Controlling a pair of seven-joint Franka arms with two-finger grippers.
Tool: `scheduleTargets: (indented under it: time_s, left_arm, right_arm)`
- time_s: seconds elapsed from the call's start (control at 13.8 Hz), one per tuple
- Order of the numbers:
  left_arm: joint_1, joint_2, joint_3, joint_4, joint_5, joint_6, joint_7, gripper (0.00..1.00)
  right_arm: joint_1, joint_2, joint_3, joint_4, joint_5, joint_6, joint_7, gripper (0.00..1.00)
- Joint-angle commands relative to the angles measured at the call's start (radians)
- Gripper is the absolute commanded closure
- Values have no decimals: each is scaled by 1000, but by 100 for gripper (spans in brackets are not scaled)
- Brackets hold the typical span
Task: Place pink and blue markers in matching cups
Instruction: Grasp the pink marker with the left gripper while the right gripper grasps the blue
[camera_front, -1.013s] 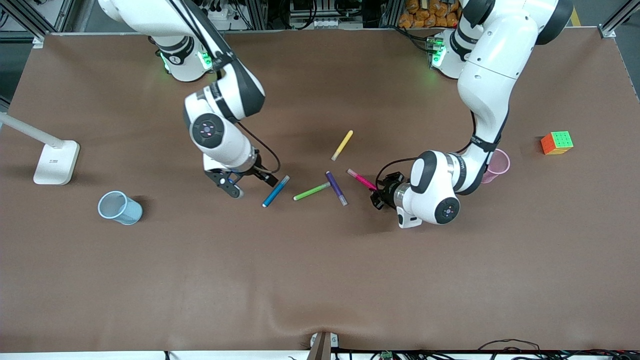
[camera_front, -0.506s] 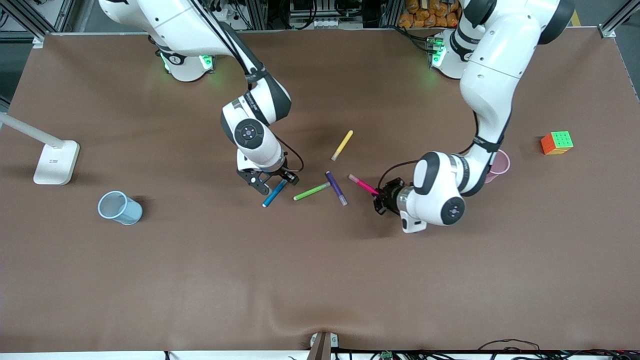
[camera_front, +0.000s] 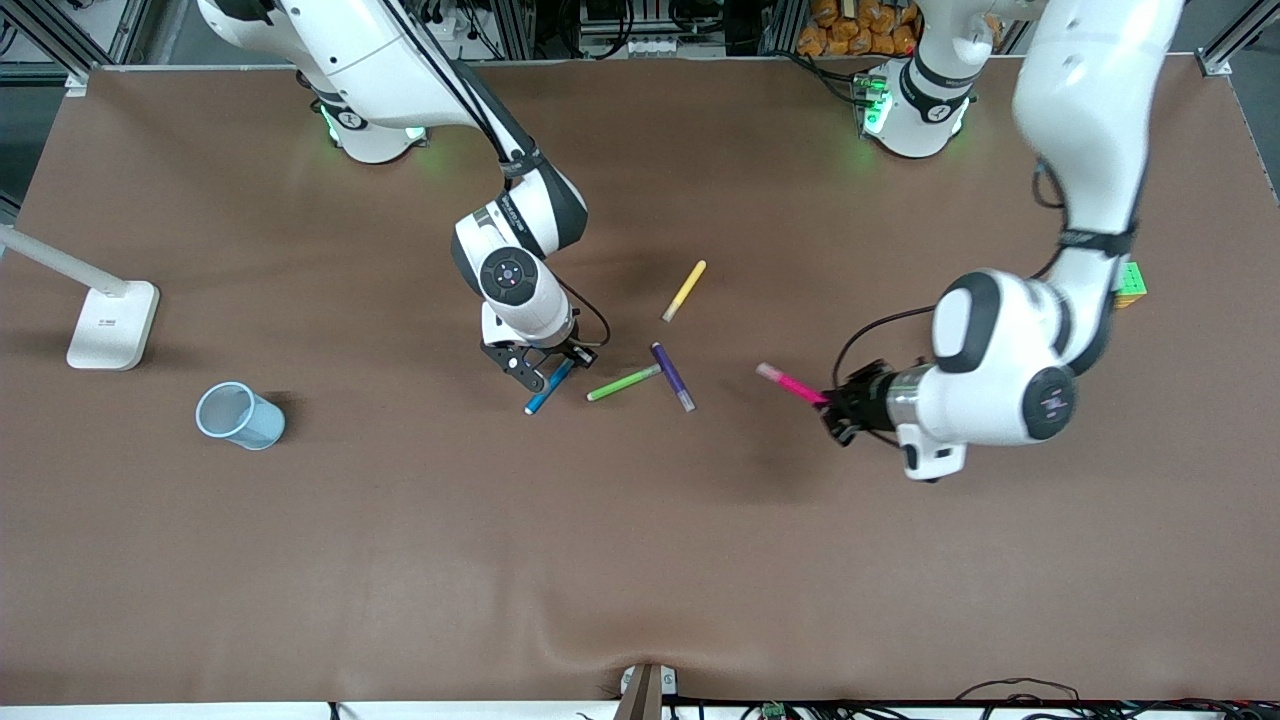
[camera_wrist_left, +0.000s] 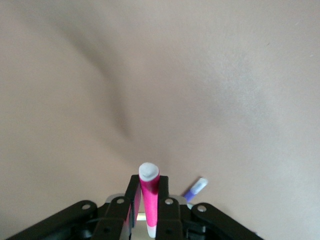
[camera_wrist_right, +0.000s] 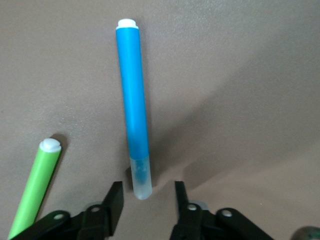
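Left tool (camera_front: 835, 410) clenched on pink marker (camera_front: 790, 384), raised over bare surface (camera_front: 640, 560). Right tool (camera_front: 548, 372) closing, fingers (camera_wrist_right: 114, 200) straddling end of blue marker (camera_front: 549, 389), lying beside green marker (camera_front: 623, 383). Blue cup (camera_front: 239, 416) toward right arm's end.
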Motion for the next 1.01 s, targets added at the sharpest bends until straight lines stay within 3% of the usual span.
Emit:
scheduleTargets:
  time_s: [0.0, 0.22, 0.36, 0.72, 0.94]
  left_arm:
    - [31, -88, -1, -28, 62, -68, 59, 100]
    - [77, -157, 0, -40, 105, -122, 172, 100]
    - [77, -198, 0, -40, 210, -154, 195, 100]
    - [161, -289, -1, -77, 327, -174, 400, 100]
    - [225, -338, -1, -100, 335, -174, 522, 100]
  right_arm:
    - [19, 9, -11, -7, 4, 23, 14, 61]
    - [25, 19, -11, -7, 4, 43, 16, 77]
    - [29, 25, -13, -7, 4, 43, 16, 98]
    - [19, 2, -17, -3, 4, 15, 11, 100]
    - [-23, -59, -26, 34, 2, -162, -1, 100]
